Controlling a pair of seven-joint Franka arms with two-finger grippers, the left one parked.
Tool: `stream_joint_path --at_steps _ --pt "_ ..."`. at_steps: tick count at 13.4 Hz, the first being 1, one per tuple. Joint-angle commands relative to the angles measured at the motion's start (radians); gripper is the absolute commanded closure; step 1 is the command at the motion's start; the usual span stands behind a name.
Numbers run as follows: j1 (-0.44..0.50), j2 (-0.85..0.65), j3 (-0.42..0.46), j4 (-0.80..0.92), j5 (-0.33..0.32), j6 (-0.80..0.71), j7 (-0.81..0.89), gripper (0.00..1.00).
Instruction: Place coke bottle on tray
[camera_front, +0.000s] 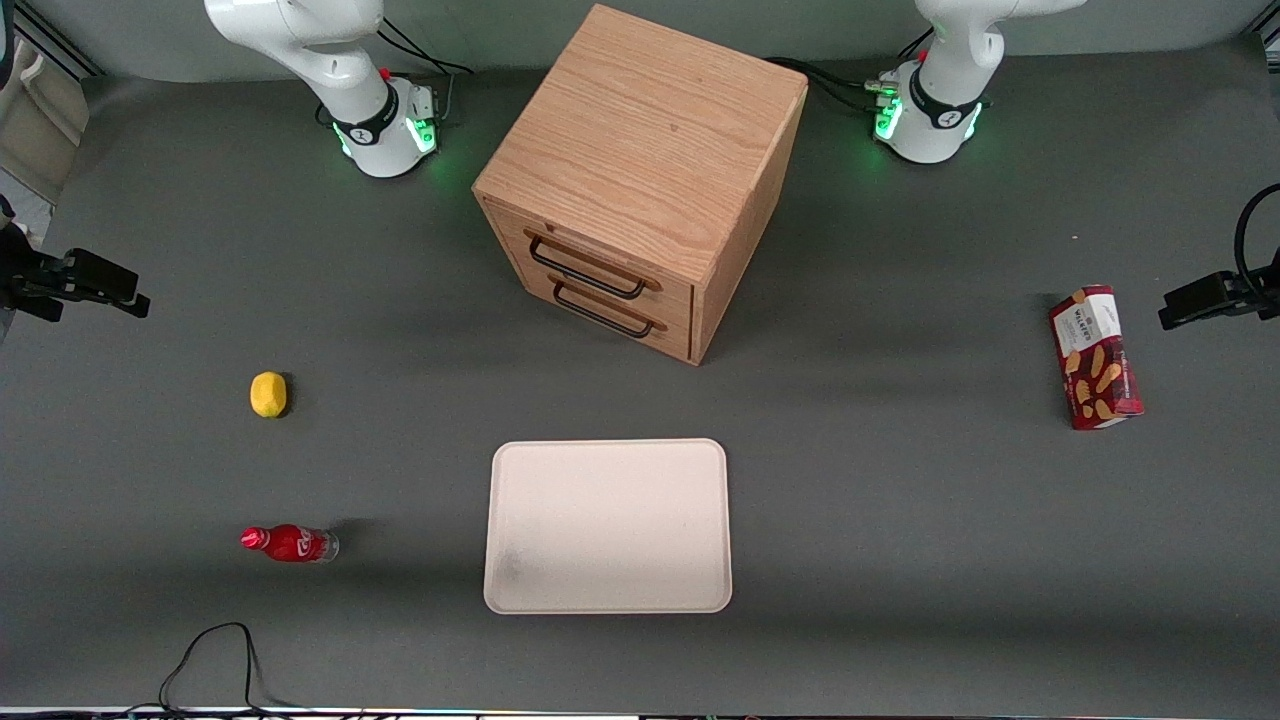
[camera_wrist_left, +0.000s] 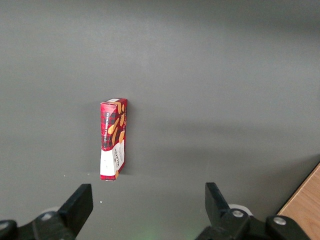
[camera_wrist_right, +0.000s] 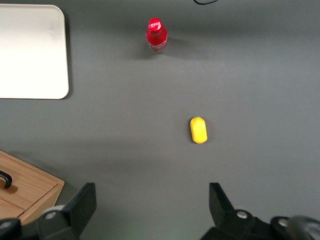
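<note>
coke bottle (camera_wrist_right: 156, 35) well off gripper (camera_wrist_right: 152, 207)

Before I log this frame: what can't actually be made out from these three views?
- Drawer contents: both drawers of the wooden cabinet are shut.
- Gripper: open, high above the table; the front view's left edge cuts off the arm, hiding it.
- Coke bottle: standing on the table beside the tray; liquid inside cannot be told.
- Lemon underside and biscuit box hidden faces.
- Cable: leaves at the frame edge.
</note>
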Motion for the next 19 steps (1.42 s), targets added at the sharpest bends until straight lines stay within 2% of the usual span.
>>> stream_joint_path --at_steps 1,14,19 --pt "0.014 -0.002 -0.010 0.004 -0.023 -0.006 -0.017 0.00" --pt "0.015 0.001 -0.009 0.006 -0.023 -0.006 -0.008 0.00" --pt "0.011 0.059 -0.009 0.062 -0.023 -0.003 -0.016 0.00"
